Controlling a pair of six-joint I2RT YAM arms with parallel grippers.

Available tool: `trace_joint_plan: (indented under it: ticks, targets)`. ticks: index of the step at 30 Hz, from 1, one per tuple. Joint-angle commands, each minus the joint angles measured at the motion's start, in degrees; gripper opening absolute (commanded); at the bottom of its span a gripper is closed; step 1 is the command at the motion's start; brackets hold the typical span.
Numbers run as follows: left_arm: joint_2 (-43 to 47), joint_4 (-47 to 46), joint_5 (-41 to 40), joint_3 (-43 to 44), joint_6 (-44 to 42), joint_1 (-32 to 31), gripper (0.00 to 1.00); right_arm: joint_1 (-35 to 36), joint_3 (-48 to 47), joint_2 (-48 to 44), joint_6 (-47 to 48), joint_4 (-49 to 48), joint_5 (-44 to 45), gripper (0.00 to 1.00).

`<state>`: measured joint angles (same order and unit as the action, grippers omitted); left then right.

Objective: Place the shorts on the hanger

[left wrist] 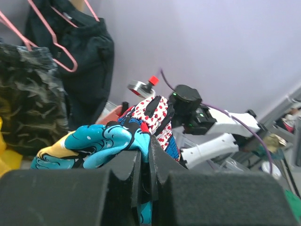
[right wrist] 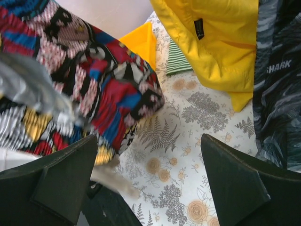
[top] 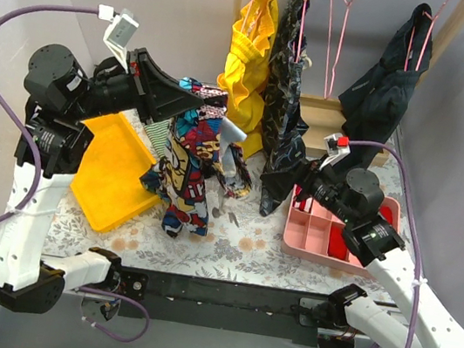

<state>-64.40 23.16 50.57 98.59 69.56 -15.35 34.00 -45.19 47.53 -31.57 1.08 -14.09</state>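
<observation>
The left tool (top: 197,102) is clenched on the shorts (top: 194,164), hanging lengthwise downward. The hanger (top: 338,19) hangs rightward over the bench's (top: 236,259) far edge. The right tool (right wrist: 149,165) gapes empty.

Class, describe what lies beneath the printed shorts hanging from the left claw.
Beneath the shorts lies the floral tablecloth; a yellow tray edge and a green-striped cloth peek out at their side. The striped cloth's remainder is covered.

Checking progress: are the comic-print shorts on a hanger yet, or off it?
Off. The shorts hang bunched from the left gripper, jaws shut on the cloth; the bare pink hanger hangs behind.
</observation>
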Motion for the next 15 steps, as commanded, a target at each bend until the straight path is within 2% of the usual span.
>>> trace_joint_plan:
  ticks: [1, 5, 11, 15]
  targets:
    - [0.51, -6.28, 4.89, -1.99, 3.38, -1.43, 0.00, 1.07, 0.01, 0.98, 0.02, -6.88, -1.82, 0.98]
    - [-1.25, -7.16, 5.60, -2.43, 4.62, -2.75, 0.00, 6.58, -1.04, 3.09, 1.51, -7.59, 1.07, 0.99]
    - [-2.04, -7.86, 6.30, -4.54, 5.24, -4.16, 0.00, 15.65, -2.10, 6.16, 4.06, -7.76, 10.91, 0.98]
    - [-1.87, -7.95, 6.83, -4.46, 5.59, -4.59, 0.00, 16.28, 0.36, 6.70, 3.45, -10.39, 15.91, 0.96]
